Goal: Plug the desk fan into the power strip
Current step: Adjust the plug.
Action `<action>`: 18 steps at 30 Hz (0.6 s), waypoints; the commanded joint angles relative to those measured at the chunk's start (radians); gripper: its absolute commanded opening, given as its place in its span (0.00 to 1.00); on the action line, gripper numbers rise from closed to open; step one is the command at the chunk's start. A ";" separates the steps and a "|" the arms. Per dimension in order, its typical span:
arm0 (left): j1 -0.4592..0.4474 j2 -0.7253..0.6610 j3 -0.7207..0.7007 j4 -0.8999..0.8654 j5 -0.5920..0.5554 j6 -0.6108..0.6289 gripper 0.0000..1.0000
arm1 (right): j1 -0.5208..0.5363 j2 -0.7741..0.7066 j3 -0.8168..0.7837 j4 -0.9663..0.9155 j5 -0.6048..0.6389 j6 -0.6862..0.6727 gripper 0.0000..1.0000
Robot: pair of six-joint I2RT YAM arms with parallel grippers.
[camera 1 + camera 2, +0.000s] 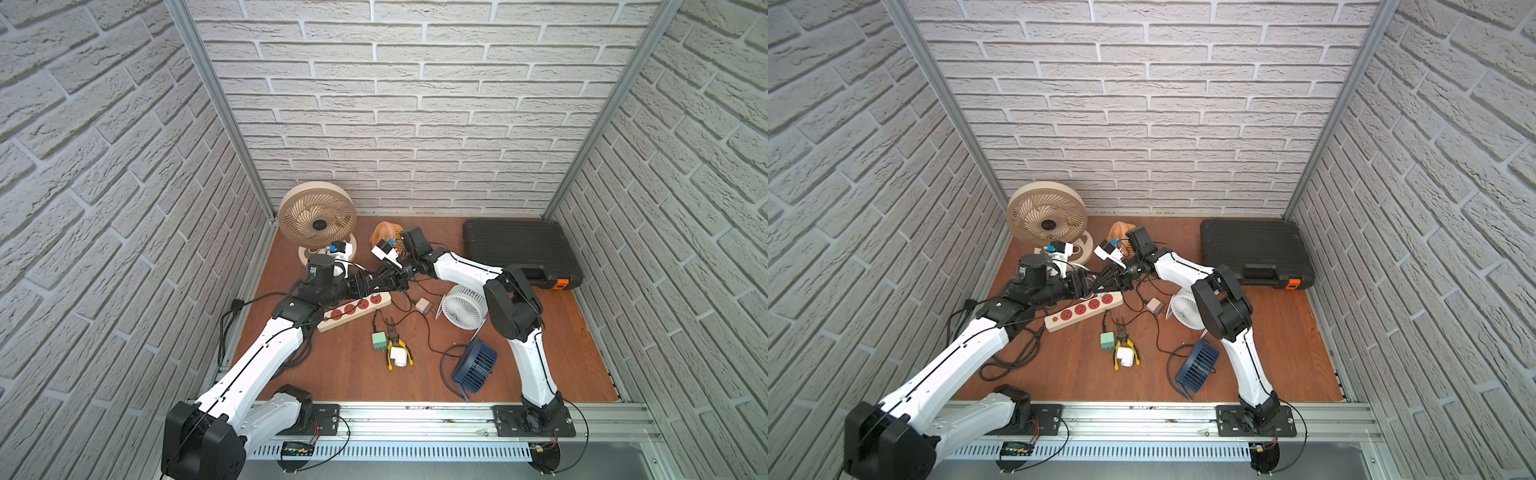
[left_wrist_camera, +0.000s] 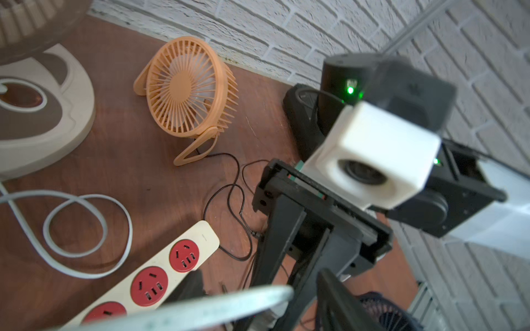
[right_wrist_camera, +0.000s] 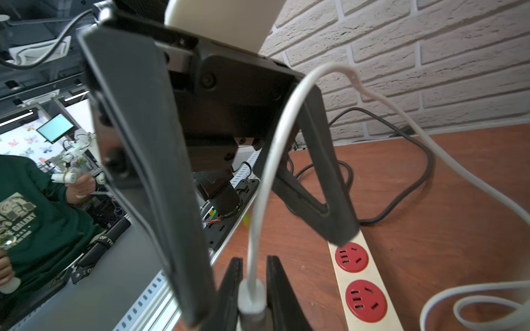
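A: Power strip [image 1: 353, 311], where?

B: Lies flat on the tabletop [image 1: 353, 386], left of centre in both top views, slanting from lower left to upper right. Shows four red sockets face up. Trails a black cord from the lower-left end, under the left arm.

A: Right end effector [image 3: 253, 266]?

B: Clenches the plug [image 3: 251, 298] of a white cord [image 3: 275, 137], close to the strip's sockets.

A: Left end effector [image 2: 261, 282]?

B: Stands released, with fingers [image 3: 137, 143] spread wide and the white cord running loose between them. Hovers with one fingertip over the strip's upper-right end. Touching or not, cannot tell.

A: Meeting point of the two?

B: Sits left of centre in both top views, tip to tip, above the strip's upper-right end.

A: Desk fan [image 1: 318, 216]?

B: Stands upright at the back wall, upper left of the tabletop: large, round, beige. Has slack white cord looped on the wood beside its base, as seen in the left wrist view.

A: Anything else around?

B: Small orange fan [image 1: 384, 232] just right of the beige one. White fan [image 1: 463, 307] and navy fan [image 1: 473, 368] right of centre. Black case [image 1: 519, 249] at upper right. Green adapter [image 1: 378, 343], yellow-handled pliers [image 1: 392, 338] and a white adapter [image 1: 400, 357] just below the strip. Pinkish adapter [image 1: 424, 306] beside the white fan.
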 commanded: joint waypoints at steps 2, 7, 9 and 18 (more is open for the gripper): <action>0.009 0.028 0.008 0.076 0.153 0.053 0.39 | 0.000 0.016 -0.067 0.704 -0.063 0.620 0.03; 0.012 0.039 -0.007 0.127 0.218 0.053 0.00 | 0.000 0.205 0.082 1.423 -0.065 1.347 0.03; 0.016 0.032 -0.003 0.118 0.218 0.067 0.00 | -0.001 0.205 0.075 1.423 -0.063 1.335 0.03; 0.017 -0.003 0.013 0.079 0.197 0.115 0.00 | -0.007 0.108 -0.007 1.423 -0.076 1.318 1.00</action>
